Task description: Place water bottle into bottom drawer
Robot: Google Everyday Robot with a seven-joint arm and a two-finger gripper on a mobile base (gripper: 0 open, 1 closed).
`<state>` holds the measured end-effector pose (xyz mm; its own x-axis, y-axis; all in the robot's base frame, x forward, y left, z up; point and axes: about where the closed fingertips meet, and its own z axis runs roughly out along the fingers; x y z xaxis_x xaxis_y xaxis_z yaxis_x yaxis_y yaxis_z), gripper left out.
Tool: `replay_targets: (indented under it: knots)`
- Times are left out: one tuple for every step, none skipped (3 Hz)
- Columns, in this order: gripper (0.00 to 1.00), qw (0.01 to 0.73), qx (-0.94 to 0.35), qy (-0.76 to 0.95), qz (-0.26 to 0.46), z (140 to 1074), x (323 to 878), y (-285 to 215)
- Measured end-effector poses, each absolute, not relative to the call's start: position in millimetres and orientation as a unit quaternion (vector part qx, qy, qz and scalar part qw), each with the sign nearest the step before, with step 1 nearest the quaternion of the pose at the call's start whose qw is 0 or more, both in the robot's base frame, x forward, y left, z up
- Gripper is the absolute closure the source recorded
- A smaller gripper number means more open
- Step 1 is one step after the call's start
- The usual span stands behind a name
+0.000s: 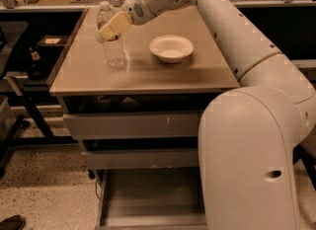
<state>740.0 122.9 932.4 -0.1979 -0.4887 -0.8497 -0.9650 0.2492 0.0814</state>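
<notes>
Nearly Ready to Lift the Bottle

The bottle [115, 51] stood up straight on the table [148, 73], near the table's left side. The gripper [106, 31] was there too, at the bottle's top half. One yellow finger [114, 25] lay across the front of the bottle, but the gripper was still open. It likely aimed for that high spot so the bottle could go up without tipping. Under the table, the bottom drawer [148, 199] was pulled out, ready to take the bottle. A white bowl [171, 48] sat in the middle of the table, apart from the bottle. The other finger was hidden behind the bottle. The label was mostly covered too. The big white arm [247, 165] hid the right part of the drawer.
</notes>
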Motion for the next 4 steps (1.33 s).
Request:
replay_targets:
  knots:
    - [0.00, 0.364, -0.518, 0.701, 0.327, 932.4, 740.0, 122.9]
    - [0.00, 0.365, -0.519, 0.694, 0.340, 926.5, 739.5, 137.8]
    - [0.00, 0.364, -0.525, 0.684, 0.351, 919.3, 743.8, 157.0]
    - [0.00, 0.363, -0.527, 0.679, 0.359, 913.9, 747.7, 169.6]
